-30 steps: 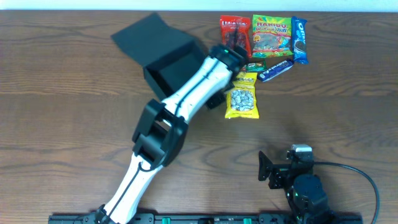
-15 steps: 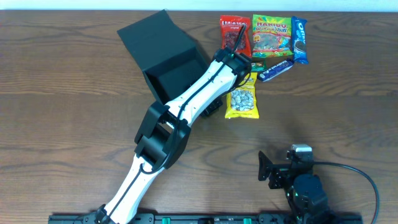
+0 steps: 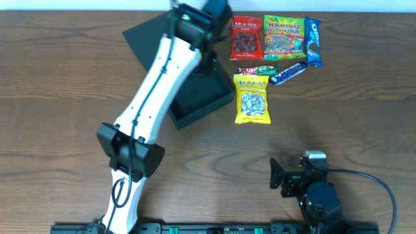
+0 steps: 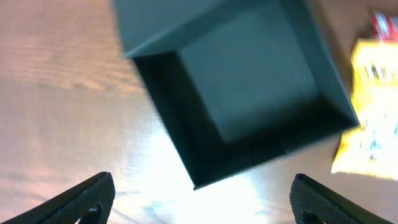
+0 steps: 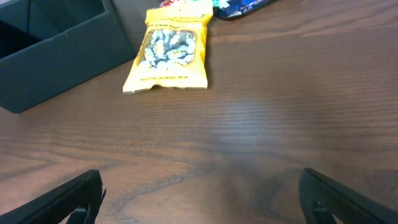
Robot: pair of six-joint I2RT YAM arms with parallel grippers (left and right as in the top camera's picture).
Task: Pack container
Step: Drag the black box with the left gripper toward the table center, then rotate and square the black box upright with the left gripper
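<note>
The container [image 3: 207, 99] is a matte black box standing open, its flap lid [image 3: 148, 38] lying back to the far left. From the left wrist view its inside [image 4: 261, 68] looks empty. My left gripper [image 3: 216, 12] hangs open above the container's far side, and in its own view the gripper [image 4: 202, 202] holds nothing. A yellow snack packet [image 3: 252, 99] lies just right of the container [image 5: 56, 56], also visible as the yellow packet [image 5: 171, 56]. Parked at the table's front, my right gripper [image 3: 286, 177] is open and empty, shown close up as the right gripper [image 5: 208, 202].
Behind the yellow packet lie a red packet [image 3: 246, 38], a Haribo bag [image 3: 284, 34], an Oreo pack [image 3: 313, 40], a blue bar [image 3: 288, 71] and a small dark bar [image 3: 257, 69]. The left arm [image 3: 149, 97] crosses the container's left side.
My left gripper has opened and swung from the container's right edge up to its far side, uncovering the box. The flap lid shifted slightly. The right arm stayed still.
</note>
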